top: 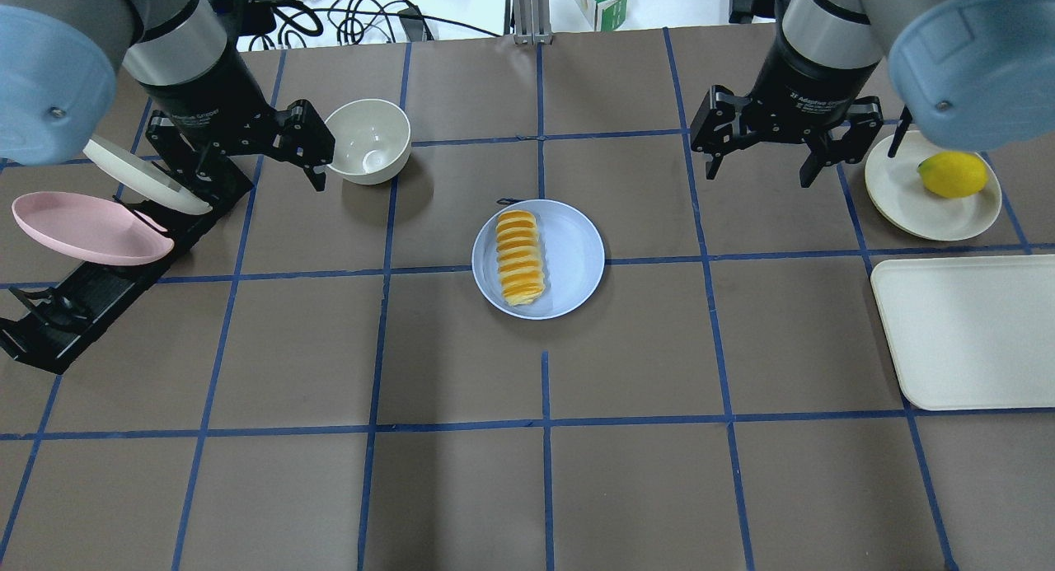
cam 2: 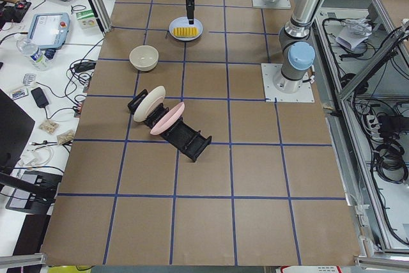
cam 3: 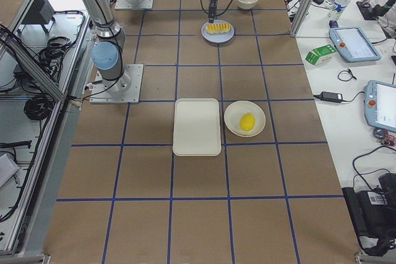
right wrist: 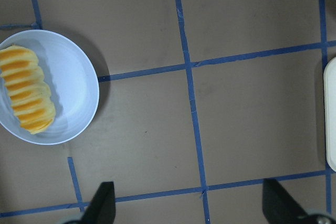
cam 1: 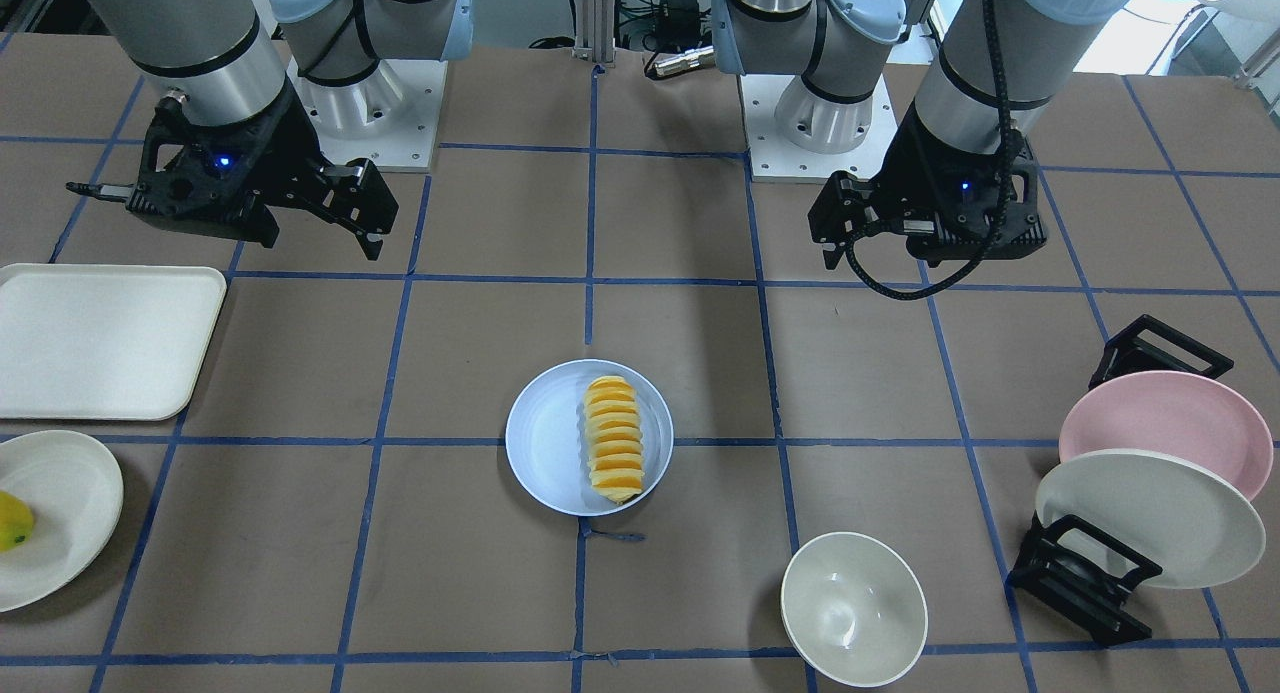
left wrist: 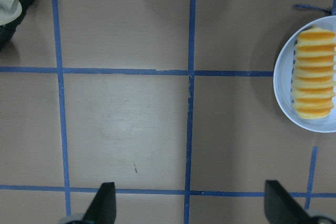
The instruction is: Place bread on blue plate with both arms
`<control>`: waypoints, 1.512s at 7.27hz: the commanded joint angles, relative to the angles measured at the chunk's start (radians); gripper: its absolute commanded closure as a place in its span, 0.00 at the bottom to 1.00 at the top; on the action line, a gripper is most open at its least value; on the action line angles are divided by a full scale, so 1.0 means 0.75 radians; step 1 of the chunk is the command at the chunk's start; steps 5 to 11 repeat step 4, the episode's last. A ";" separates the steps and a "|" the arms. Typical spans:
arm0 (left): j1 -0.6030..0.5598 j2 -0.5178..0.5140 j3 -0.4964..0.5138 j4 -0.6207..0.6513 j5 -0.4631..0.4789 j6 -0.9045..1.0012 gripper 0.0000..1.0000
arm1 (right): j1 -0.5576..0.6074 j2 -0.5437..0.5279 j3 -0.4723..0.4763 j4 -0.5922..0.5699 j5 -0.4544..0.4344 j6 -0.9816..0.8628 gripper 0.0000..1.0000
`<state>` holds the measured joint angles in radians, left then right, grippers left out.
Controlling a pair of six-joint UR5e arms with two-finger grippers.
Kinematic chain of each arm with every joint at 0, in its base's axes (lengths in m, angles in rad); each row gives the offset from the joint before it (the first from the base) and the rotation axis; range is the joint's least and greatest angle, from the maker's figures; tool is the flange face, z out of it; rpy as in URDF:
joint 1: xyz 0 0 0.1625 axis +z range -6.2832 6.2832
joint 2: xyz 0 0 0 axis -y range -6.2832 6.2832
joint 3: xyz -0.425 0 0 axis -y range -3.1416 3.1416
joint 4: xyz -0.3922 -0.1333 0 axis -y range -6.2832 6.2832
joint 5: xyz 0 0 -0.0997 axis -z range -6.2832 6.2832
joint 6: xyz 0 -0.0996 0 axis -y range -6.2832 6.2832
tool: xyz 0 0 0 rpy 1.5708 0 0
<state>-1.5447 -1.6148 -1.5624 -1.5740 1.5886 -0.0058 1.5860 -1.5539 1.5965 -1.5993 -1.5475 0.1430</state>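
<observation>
The bread (cam 1: 614, 439) lies lengthwise on the blue plate (cam 1: 545, 438) near the table's middle, on the half of the plate toward my left arm. Both also show in the overhead view: the bread (top: 520, 258) on the blue plate (top: 573, 258). My left gripper (top: 243, 171) is open and empty, raised well to the plate's left. My right gripper (top: 762, 174) is open and empty, raised to the plate's right. The left wrist view shows the bread (left wrist: 314, 73) at its right edge, and the right wrist view shows the bread (right wrist: 26, 95) at its left edge.
A white bowl (top: 368, 140) stands close to my left gripper. A black rack (top: 82, 307) at the far left holds a pink plate (top: 91, 227) and a cream plate (top: 144, 175). At the right are a cream tray (top: 964, 332) and a cream plate (top: 907, 200) with a yellow fruit (top: 952, 174).
</observation>
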 commanded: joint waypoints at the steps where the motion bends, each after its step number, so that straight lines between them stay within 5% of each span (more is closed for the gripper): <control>1: 0.000 0.001 -0.001 0.000 -0.005 -0.027 0.00 | -0.022 -0.022 0.001 0.007 -0.009 -0.068 0.00; 11: -0.002 0.001 0.001 0.000 -0.003 -0.025 0.00 | -0.020 -0.041 0.003 0.011 -0.008 -0.068 0.00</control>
